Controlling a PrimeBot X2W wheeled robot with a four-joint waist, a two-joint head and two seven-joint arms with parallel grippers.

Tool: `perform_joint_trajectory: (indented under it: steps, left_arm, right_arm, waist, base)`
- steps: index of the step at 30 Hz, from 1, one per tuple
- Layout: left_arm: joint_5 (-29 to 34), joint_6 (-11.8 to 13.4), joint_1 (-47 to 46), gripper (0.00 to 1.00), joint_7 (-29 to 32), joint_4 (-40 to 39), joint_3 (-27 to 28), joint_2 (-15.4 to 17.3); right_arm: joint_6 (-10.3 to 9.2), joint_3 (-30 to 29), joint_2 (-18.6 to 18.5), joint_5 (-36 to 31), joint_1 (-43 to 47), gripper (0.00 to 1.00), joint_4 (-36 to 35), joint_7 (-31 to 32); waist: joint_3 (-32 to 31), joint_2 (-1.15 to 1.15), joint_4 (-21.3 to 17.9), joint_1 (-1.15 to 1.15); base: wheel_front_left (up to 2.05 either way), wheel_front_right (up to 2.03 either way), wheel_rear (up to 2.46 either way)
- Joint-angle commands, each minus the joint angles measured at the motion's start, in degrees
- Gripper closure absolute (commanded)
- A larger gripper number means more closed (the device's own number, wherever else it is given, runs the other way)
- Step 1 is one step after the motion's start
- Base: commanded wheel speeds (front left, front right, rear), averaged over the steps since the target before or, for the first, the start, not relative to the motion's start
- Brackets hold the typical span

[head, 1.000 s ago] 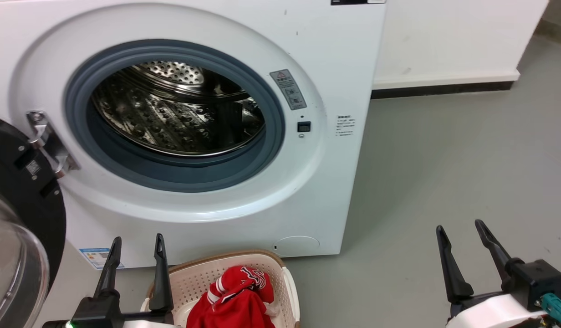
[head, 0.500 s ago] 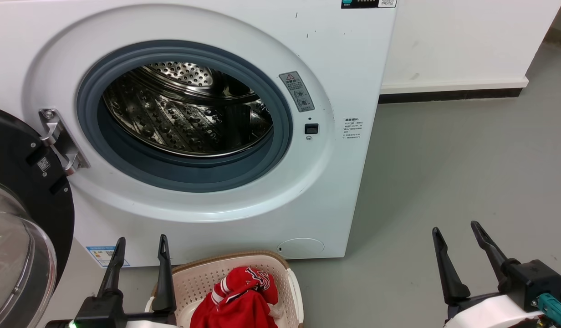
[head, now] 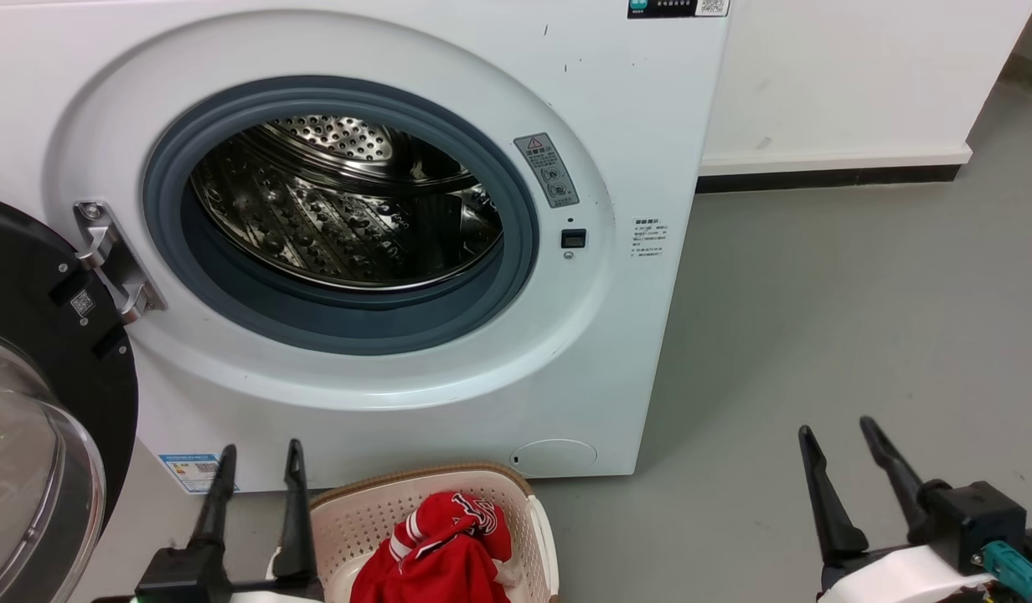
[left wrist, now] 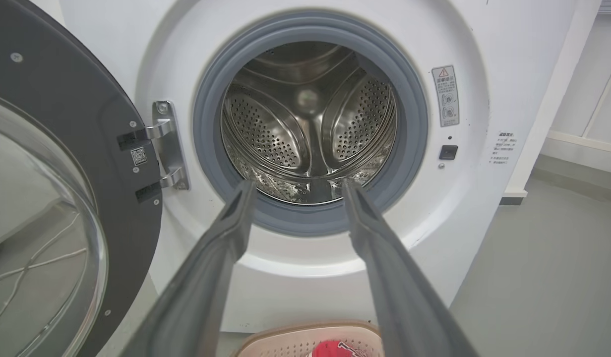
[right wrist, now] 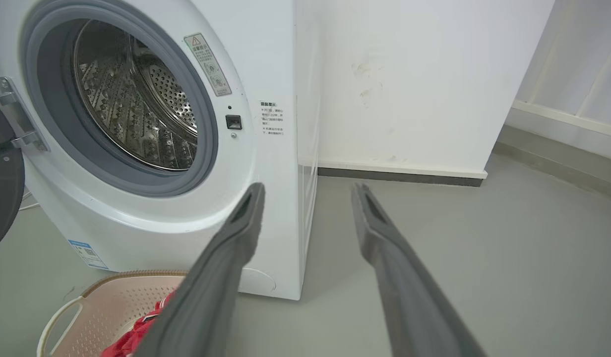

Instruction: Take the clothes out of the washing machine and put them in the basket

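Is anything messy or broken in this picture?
Nothing really. The washing machine has its door open, and the red clothes lie bunched in the basket. Only tiny dark specks mark the machine's white front.

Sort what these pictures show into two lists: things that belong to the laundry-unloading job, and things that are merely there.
Belongs to the job: washing machine; red clothes; basket; left gripper; right gripper.

Merely there: warning sticker; blue label; dark skirting strip; grey floor.
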Motion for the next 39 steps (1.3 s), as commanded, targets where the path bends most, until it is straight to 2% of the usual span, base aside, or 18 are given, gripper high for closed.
perform_joint_trajectory:
  steps: [1, 3, 24, 39]
  left_arm:
    - [-0.14, 0.03, 0.12, 1.0, 0.04, 0.26, -0.08, -0.06]
    - [-0.62, 0.02, 0.42, 1.0, 0.15, 1.08, -0.2, -0.22]
    - [-24.6, -3.39, -4.39, 1.0, 3.15, 7.24, 0.96, 0.13]
    - [-37.31, -5.31, -7.12, 1.0, 4.96, 10.77, 1.78, 0.09]
  right_arm:
    - [0.0, 0.1, 0.01, 0.13, 0.1, 1.0, 0.37, -0.02]
    - [0.0, 0.23, 0.01, 0.61, 0.26, 1.0, 1.25, -0.07]
    - [0.0, 0.07, -1.56, 26.41, -4.08, 1.0, 7.6, -0.47]
    - [-0.01, -0.39, -2.06, 39.9, -6.38, 1.0, 11.04, -0.37]
  waist:
    - [0.01, 0.0, 0.0, 0.0]
    - [0.03, 0.0, 0.01, 0.0]
    - [0.33, 0.0, 0.27, 0.0]
    - [0.53, 0.0, 0.44, 0.0]
  base:
    - [0.0, 0.0, 0.0]
    - [0.0, 0.0, 0.0]
    - [0.0, 0.0, 0.0]
    - [0.0, 0.0, 0.0]
